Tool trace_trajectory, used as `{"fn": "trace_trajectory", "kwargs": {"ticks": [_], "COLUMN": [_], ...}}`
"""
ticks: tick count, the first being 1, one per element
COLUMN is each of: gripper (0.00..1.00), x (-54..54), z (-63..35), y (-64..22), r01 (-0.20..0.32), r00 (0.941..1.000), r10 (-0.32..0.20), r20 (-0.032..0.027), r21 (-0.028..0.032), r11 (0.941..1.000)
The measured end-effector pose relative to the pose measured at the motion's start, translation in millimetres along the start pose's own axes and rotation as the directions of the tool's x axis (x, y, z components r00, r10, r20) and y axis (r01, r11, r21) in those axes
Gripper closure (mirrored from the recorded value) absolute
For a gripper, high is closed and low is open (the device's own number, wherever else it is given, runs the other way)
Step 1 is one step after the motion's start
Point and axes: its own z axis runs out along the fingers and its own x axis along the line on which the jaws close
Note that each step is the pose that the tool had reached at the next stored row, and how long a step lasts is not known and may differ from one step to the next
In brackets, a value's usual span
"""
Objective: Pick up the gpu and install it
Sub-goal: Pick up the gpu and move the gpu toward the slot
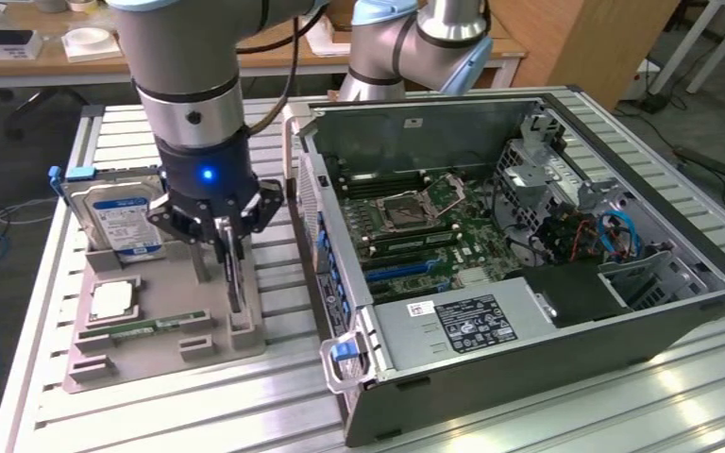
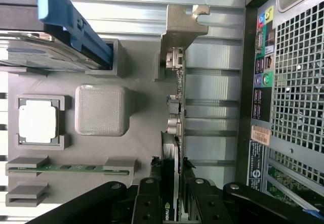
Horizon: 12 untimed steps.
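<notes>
I have the gripper (image 1: 227, 247) down over the grey holder tray (image 1: 148, 354) on the exterior view's left side of the slatted metal table (image 1: 211, 411). Its two black fingers (image 2: 148, 193) sit on either face of the graphics card (image 2: 174, 133), closed on it with the board between them. I read that as a clamp on the card near its top edge.

The card (image 1: 233, 283) stands on edge, upright, at the side of the tray nearest the computer case (image 1: 514, 236). In the wrist view its pale metal bracket (image 2: 181, 27) is at the far end from the fingers, reaching past the tray's edge over the table slats. The card's lower edge is down at the tray's slot. I cannot tell whether it is seated there or just clear of it.

Other parts share the tray. A hard drive (image 1: 117, 215) with a blue label stands upright in a blue-handled carrier at the back. A square processor chip (image 1: 110, 300) lies flat in its pocket, and a narrow green memory stick (image 1: 155, 326) lies on edge near the front. All three are apart from the gripper.

The case lies open on its side just beside the tray. Its green main board (image 1: 426, 231) is exposed, and its rear port panel (image 2: 262, 77) faces the card.
</notes>
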Motion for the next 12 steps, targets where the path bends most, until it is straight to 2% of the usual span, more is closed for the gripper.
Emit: {"fn": "trace_trajectory", "kwargs": {"ticks": [12], "gripper": [0.74], "x": [-0.6], "z": [-21.8], "y": [0.5], "r01": [0.000], "r00": [1.0000], "r10": [0.000], "r20": [-0.0001], "r21": [0.0001], "r11": [1.0000]}}
